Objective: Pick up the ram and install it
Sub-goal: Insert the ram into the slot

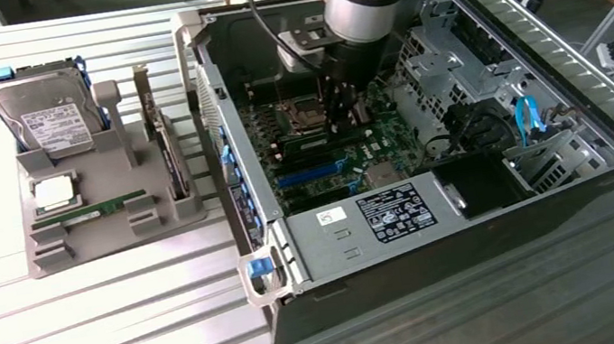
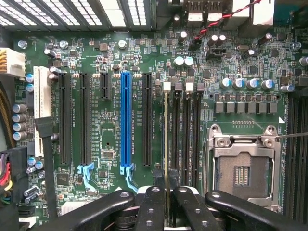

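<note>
Our black two-fingered tool (image 2: 166,207) is closed on the ram (image 2: 166,144), a long thin green circuit-board stick seen edge-on in the wrist view, standing upright over the dark memory slots (image 2: 185,130) of the green motherboard (image 2: 106,72), left of the empty silver processor socket (image 2: 243,168). In the exterior view the tool (image 1: 342,103) reaches down inside the open black computer case (image 1: 340,304) on the ribbed metal surface (image 1: 100,331). We judge the ram light, stiff and fragile, best pinched by its flat faces near the top edge.
</note>
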